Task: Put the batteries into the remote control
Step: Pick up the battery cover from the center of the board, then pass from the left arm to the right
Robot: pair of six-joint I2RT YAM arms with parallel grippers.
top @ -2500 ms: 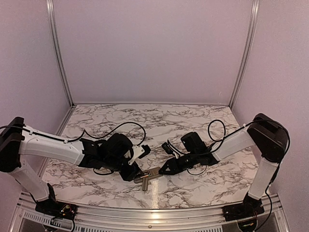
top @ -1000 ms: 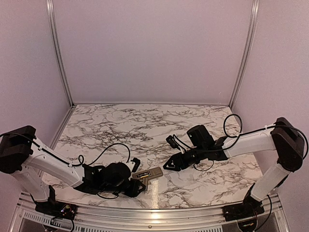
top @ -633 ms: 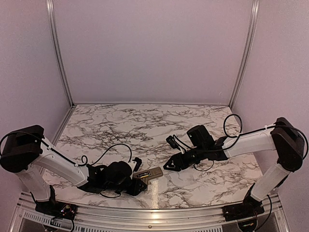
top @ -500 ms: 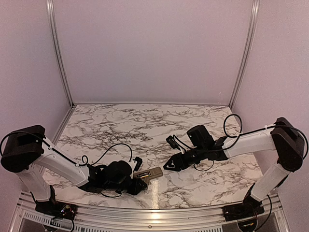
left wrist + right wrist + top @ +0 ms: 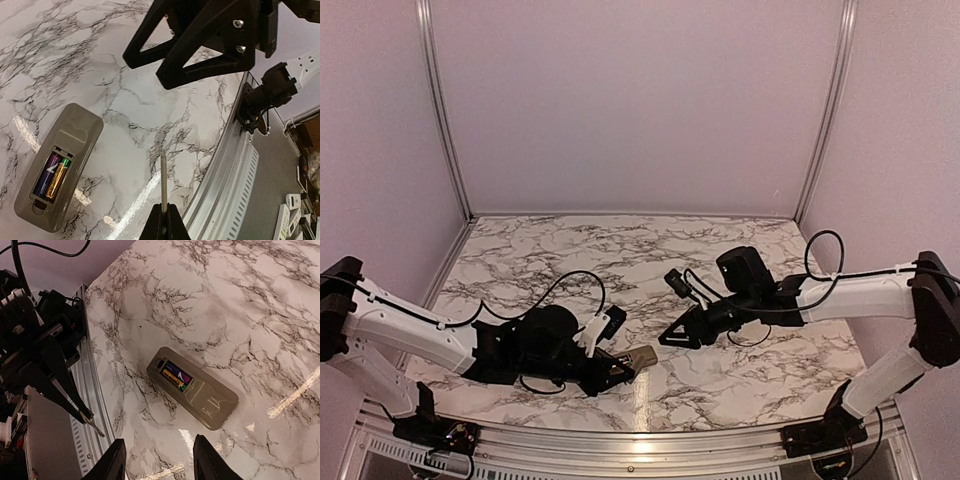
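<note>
Left wrist: batteries (image 5: 52, 176) inside grey remote (image 5: 75, 135)

White tabletop (image 5: 740, 250) with dark grey marble veining; grey-olive back of remote control (image 5: 75, 135); batteries (image 5: 56, 179), one purple, one gold with green end; black left claw (image 5: 163, 216) and right claw (image 5: 159, 440); thin grey strip (image 5: 163, 175); pale lilac walls (image 5: 640, 100)

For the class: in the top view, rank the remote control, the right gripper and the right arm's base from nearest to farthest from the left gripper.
1. Remote control, just right of the left gripper, which pinches a thin strip.
2. Right gripper, farther right.
3. Right arm's base, near right corner.
</note>
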